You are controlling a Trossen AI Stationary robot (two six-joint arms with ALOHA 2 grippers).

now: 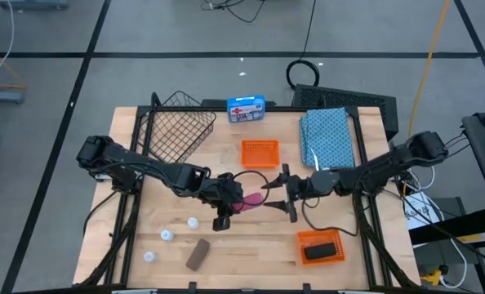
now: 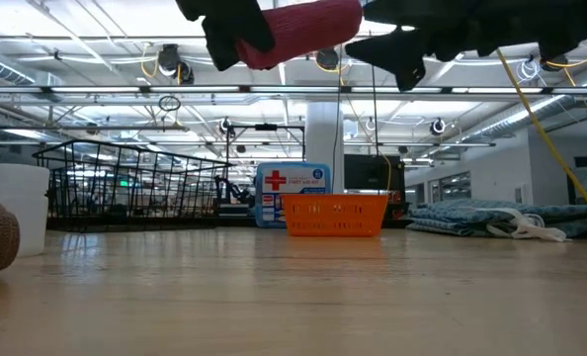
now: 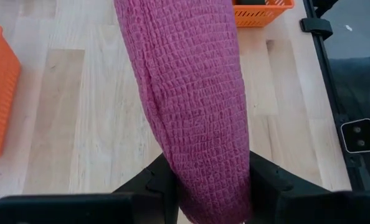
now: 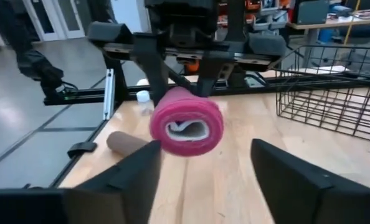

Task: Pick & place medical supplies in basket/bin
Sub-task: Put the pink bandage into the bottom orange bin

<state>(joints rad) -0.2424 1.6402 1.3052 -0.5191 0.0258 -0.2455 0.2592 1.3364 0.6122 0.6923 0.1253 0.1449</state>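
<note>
Basket (image 1: 175, 131) at table (image 1: 340, 219) far-left corner, box (image 1: 246, 109) just right of it at far edge. Cloth (image 1: 327, 136) far right. One tray (image 1: 260, 153) mid-table in front of box; second tray (image 1: 320, 247) near-right, roll (image 1: 318, 251) inside. Three vials (image 1: 192, 222) (image 1: 166, 235) (image 1: 149, 256) near-left, another roll (image 1: 198, 254) right of them. Third roll (image 1: 246, 200) held above table centre in left gripper (image 1: 228, 198); right gripper (image 1: 284, 194) just right of it, facing it, jaws apart.
</note>
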